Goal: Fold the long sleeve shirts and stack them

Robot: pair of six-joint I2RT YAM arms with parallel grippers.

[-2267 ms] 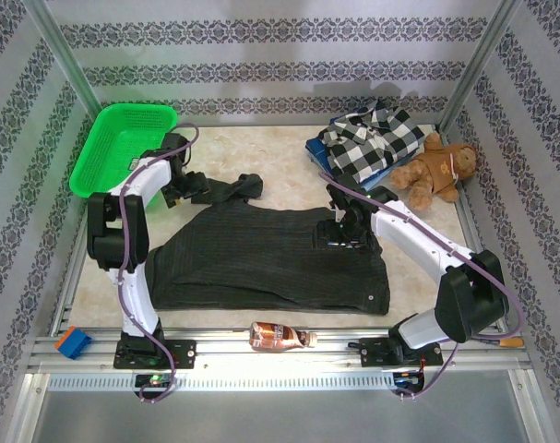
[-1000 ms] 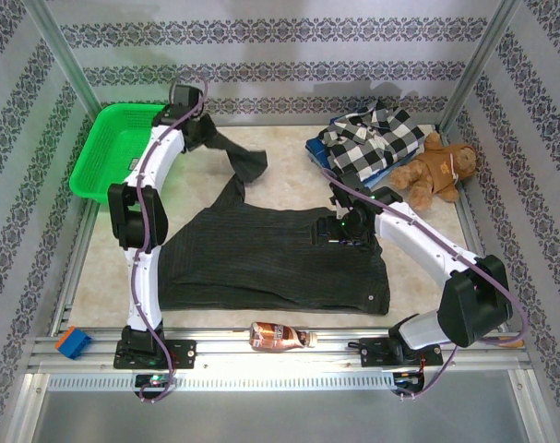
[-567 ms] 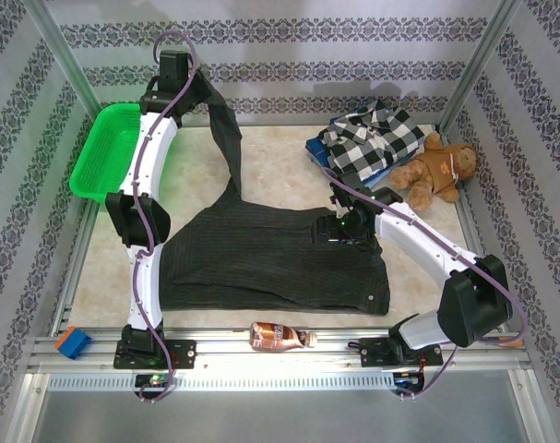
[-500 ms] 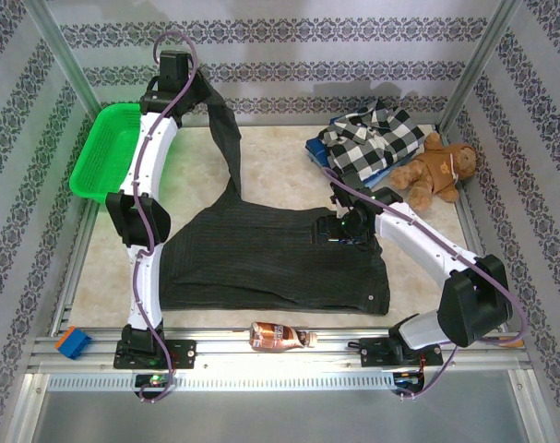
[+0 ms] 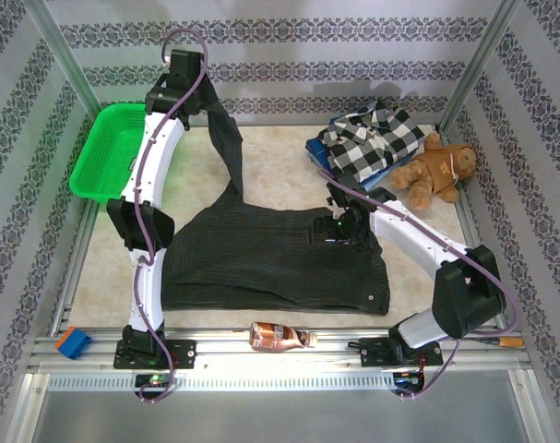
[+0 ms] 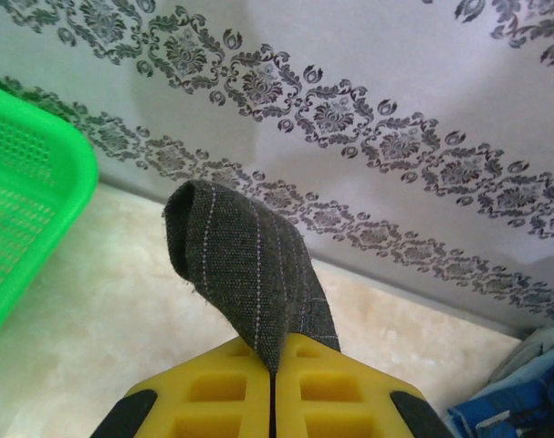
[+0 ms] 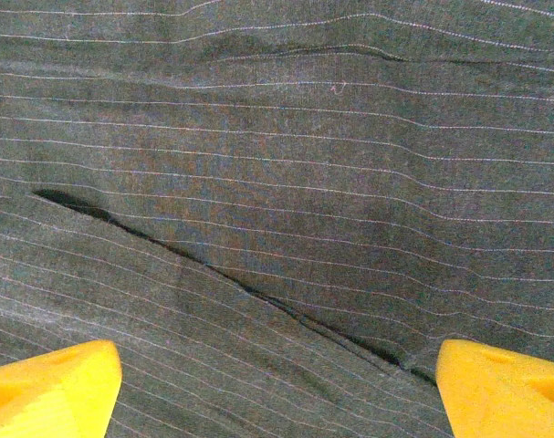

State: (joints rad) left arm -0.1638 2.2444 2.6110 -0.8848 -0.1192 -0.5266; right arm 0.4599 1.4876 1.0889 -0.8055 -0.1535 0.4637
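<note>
1. The dark pinstriped shirt (image 5: pixel 280 258) lies flat across the middle of the worktop (image 5: pixel 289 166). Its body is spread out, and one sleeve (image 5: pixel 229 148) is drawn up toward the back left.
2. Handling judgement: the cloth looks thin, soft and light, with no stiffness. Its lifted sleeve slants down from a single hold and will probably slide on the smooth worktop.
3. The left fingers (image 6: pixel 278 374) are fully closed on the sleeve end, which loops over just above their tips. They hold it high near the back wall, beside the green basket (image 5: pixel 113 152).
4. The right fingers (image 5: pixel 339 231) are spread wide and hold nothing. They are low over the upper right part of the shirt body. Whether they press on the cloth cannot be told.
5. Recommended hold points are the cuff, hem, seam or collar, where doubled cloth gives a firmer pinch. A pinch in mid-panel may gather only a wrinkle.
6. The checked shirt (image 5: pixel 372 138) rests folded on a blue garment (image 5: pixel 321 152) at the back right, just beside a teddy bear (image 5: pixel 436 171).
</note>
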